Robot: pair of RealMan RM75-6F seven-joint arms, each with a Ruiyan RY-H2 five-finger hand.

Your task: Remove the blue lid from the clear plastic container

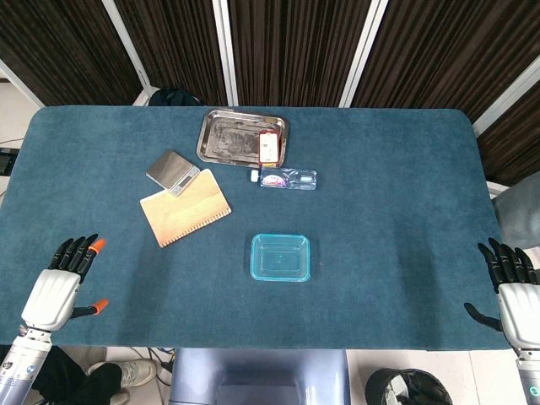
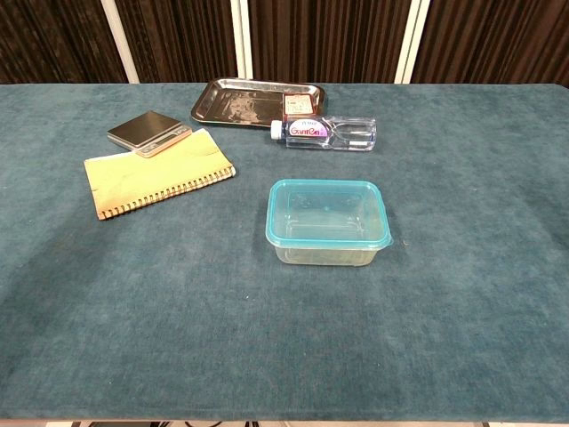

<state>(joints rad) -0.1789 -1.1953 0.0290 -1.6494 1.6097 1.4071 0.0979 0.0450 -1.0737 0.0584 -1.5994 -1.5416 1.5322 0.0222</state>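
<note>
Felted teal worktop point(image 2: 133, 302): I see the rectangular clear container point(image 2: 328, 240), blue lid point(image 2: 327, 212) seated; left hand point(image 1: 57, 287) and right hand point(image 1: 513, 291) fingers spread, empty.

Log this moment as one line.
left hand: open, table edge | right hand: open, table edge | blue lid: on container | phase: not started

The chest view cut off both hands entirely. In the head view, the right hand point(image 1: 513, 291) ran past the right edge and the left hand point(image 1: 59, 287) had its forearm cut off at the bottom. The small box point(image 1: 268, 148) on the metal tray point(image 1: 228, 135) carried print too small to read.
</note>
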